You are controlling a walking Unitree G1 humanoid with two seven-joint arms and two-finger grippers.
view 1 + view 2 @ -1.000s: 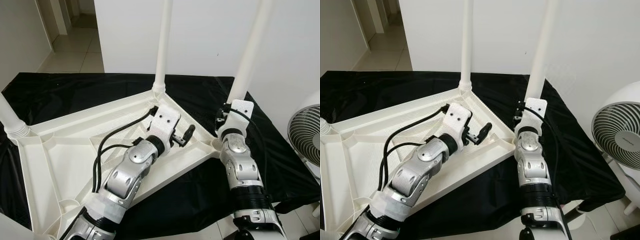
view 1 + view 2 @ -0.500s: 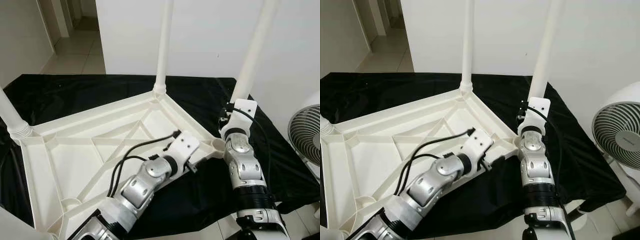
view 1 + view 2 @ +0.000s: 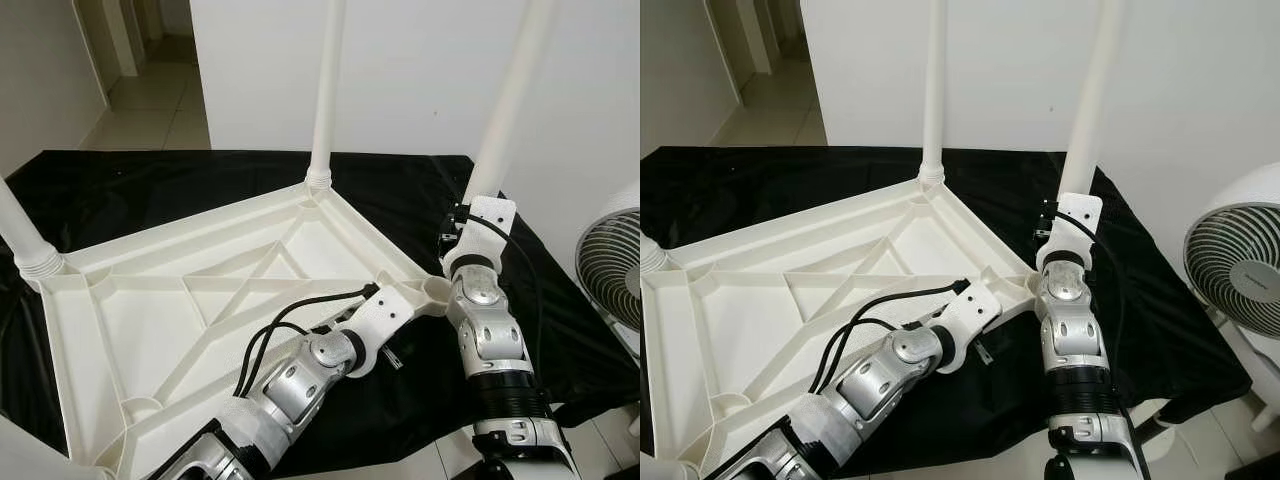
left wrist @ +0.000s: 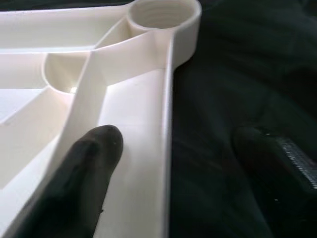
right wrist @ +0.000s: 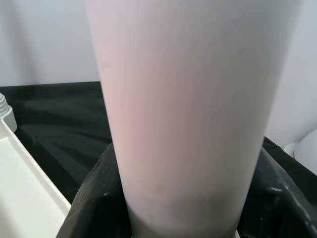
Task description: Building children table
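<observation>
The upturned white table top [image 3: 150, 310] is lying on a black cloth [image 3: 150, 180]. The left gripper [image 4: 168, 183] is straddling its near rim just short of the empty corner socket [image 4: 163, 12], fingers [image 4: 84, 173] spread wide, one inside the tray and one out on the cloth. The right gripper [image 5: 185, 198] is clamping the white leg [image 5: 183, 99] standing upright, fingers wrapped around it. A fan [image 3: 1240, 270] is sitting off beyond the right arm.

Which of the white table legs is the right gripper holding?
The near-right leg, rising just beyond the upside-down tabletop's corner nearest the fan. The right gripper is clamped around its base; the other legs stand untouched.
</observation>
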